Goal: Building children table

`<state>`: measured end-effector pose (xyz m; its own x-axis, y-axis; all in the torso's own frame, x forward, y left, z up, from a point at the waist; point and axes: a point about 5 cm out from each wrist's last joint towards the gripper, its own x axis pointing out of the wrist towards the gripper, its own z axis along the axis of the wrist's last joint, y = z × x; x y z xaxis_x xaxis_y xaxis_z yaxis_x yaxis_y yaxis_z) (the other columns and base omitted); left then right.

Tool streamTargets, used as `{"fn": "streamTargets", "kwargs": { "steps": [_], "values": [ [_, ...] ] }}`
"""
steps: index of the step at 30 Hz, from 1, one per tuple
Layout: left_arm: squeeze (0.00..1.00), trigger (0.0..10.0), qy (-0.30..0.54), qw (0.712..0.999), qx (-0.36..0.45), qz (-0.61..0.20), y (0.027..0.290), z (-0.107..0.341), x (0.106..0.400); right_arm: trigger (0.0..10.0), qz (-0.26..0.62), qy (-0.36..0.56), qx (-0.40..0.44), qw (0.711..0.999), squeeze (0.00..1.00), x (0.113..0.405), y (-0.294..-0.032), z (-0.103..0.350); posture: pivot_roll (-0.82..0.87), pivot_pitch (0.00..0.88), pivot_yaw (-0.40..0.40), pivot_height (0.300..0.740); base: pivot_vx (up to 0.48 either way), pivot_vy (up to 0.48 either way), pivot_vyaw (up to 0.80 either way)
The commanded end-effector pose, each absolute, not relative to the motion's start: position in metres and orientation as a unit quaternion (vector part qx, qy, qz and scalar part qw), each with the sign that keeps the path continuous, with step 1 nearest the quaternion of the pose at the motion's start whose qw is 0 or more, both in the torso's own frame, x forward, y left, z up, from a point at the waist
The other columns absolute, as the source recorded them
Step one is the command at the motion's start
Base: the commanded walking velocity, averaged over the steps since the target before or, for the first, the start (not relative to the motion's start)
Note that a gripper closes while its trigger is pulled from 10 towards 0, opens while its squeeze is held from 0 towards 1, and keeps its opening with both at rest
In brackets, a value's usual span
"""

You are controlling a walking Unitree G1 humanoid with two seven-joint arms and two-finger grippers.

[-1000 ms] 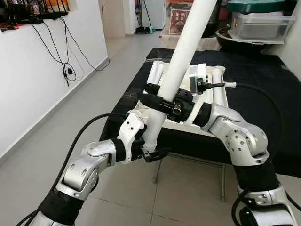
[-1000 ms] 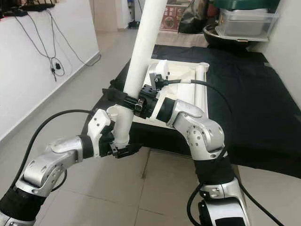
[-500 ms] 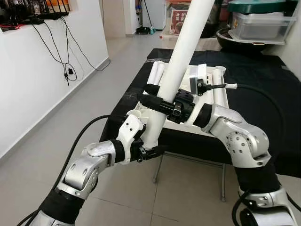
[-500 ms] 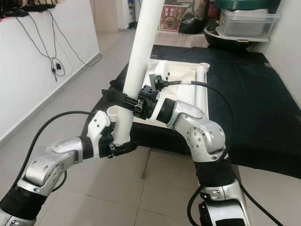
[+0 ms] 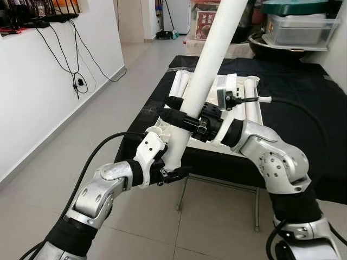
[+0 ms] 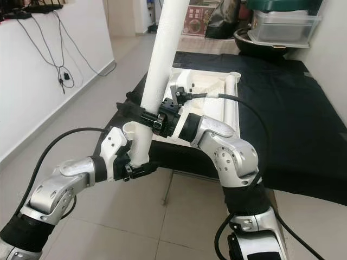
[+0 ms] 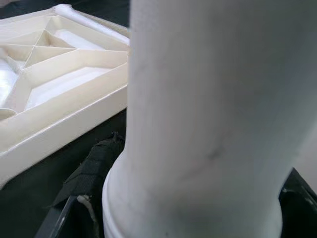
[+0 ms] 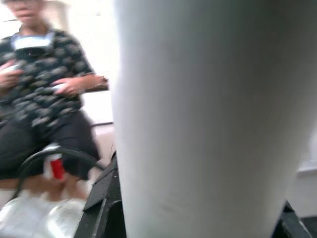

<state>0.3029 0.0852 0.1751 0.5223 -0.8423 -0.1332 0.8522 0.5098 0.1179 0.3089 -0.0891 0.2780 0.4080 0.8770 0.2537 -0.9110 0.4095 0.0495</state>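
A long white table leg [image 5: 209, 59] slants up from my hands toward the top of the picture. My left gripper [image 5: 172, 172] is shut on its lower end, just off the near table edge. My right gripper [image 5: 176, 111] is shut on the leg higher up. Behind it lies the white table top [image 6: 214, 78], upside down, ribs showing, with other white legs [image 5: 250, 92] lying in it. A round corner socket [image 6: 129, 128] sits right beside the held leg's lower part. The leg [image 7: 208, 124] and the ribbed table top [image 7: 64, 84] show close up in the left wrist view.
The table top rests on a low table under a black cloth [image 5: 303, 92], with metal legs [image 5: 217, 184] below. A white wall with hanging cables [image 5: 76, 81] runs along the left. Plastic bins [image 5: 301, 27] stand at the back right. A seated person [image 8: 39, 99] appears behind the leg.
The left gripper and the leg's lower end have shifted very slightly left and up. The right gripper has kept its hold.
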Motion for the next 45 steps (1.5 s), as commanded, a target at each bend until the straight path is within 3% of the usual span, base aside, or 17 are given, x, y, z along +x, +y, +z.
{"fn": "streamTargets", "kwargs": {
  "steps": [1,5,7,8,9,15,28,36,45],
  "values": [
    [0.0,10.0,0.045,0.875,0.099,-0.471,0.084,0.166,0.306,10.0,0.503,-0.11,0.107,0.851,1.0,0.31,-0.09,0.284,-0.04,0.0,0.019,0.74,0.0,0.0,0.0],
    [0.0,10.0,0.046,0.881,0.102,-0.459,0.086,0.165,0.309,10.0,0.49,-0.112,0.112,0.857,1.0,0.311,-0.09,0.284,-0.04,0.0,0.022,0.74,0.0,0.0,0.0],
    [0.0,10.0,0.049,0.894,0.121,-0.428,0.091,0.161,0.316,10.0,0.42,-0.107,0.141,0.89,1.0,0.322,-0.096,0.282,-0.05,0.0,0.022,0.74,0.0,0.0,0.0],
    [0.0,10.0,0.049,0.894,0.121,-0.428,0.091,0.161,0.316,10.0,0.42,-0.107,0.141,0.89,1.0,0.322,-0.096,0.282,-0.05,0.0,0.022,0.74,0.0,0.0,0.0],
    [0.0,10.0,0.051,0.899,0.129,-0.416,0.093,0.159,0.319,10.0,0.394,-0.102,0.166,0.898,0.0,0.326,-0.098,0.281,-0.05,0.0,0.023,0.74,0.0,0.0,0.0],
    [0.0,10.0,0.053,0.902,0.138,-0.406,0.095,0.157,0.321,10.0,0.38,-0.092,0.203,0.898,0.0,0.327,-0.097,0.278,-0.05,0.0,0.023,0.74,0.0,0.0,0.0],
    [0.0,10.0,0.072,0.911,0.157,-0.374,0.101,0.15,0.332,10.0,0.356,-0.018,0.277,0.892,0.0,0.313,-0.063,0.25,-0.05,0.0,0.026,0.74,0.0,0.0,0.0],
    [0.0,10.0,0.079,0.907,0.164,-0.38,0.1,0.146,0.331,10.0,0.343,-0.007,0.269,0.9,0.0,0.311,-0.057,0.245,-0.05,0.0,0.028,0.74,0.0,0.0,0.0],
    [0.0,10.0,0.083,0.905,0.161,-0.385,0.093,0.143,0.327,10.0,0.281,-0.021,0.223,0.933,0.0,0.32,-0.058,0.241,-0.04,0.0,0.022,0.74,0.0,0.0,0.0]
  ]
}}
